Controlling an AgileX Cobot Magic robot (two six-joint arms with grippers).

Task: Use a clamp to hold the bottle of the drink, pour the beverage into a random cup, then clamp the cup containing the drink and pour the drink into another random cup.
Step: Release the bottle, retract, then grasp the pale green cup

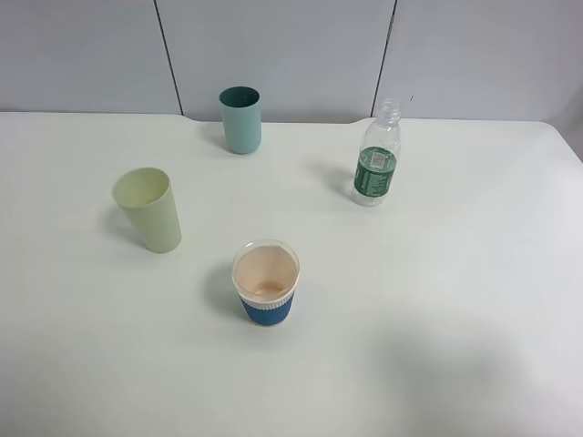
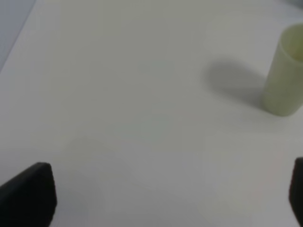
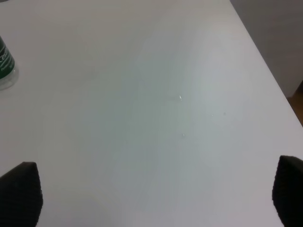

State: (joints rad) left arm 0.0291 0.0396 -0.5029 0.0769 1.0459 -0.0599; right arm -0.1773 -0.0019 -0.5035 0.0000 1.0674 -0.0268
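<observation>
lab-like test setup: plain white table (image 1: 455, 291), grey panelled wall (image 1: 273, 45).

**A:** What gets lost in the left wrist view?

**B:** The whole picture is soft. The pale green tumbler (image 2: 285, 71) runs off the frame's edge, so one side and part of its rim are cut away. Of the left gripper (image 2: 163, 191), only two dark corners of the jaws show.

**A:** And the right wrist view?

**B:** It's the same with the right gripper (image 3: 154, 191): two dark tips, everything behind them out of frame. The bottle (image 3: 5, 64) is cropped to a sliver of green label and base.

**A:** And from the high camera?

**B:** The label's print is too small to read, and I cannot tell whether the bottle holds liquid. The teal tumbler (image 1: 240, 119) is dark inside, so its bottom is hidden. The bench (image 1: 455, 319) runs past the picture's left, right and near edges.
</observation>
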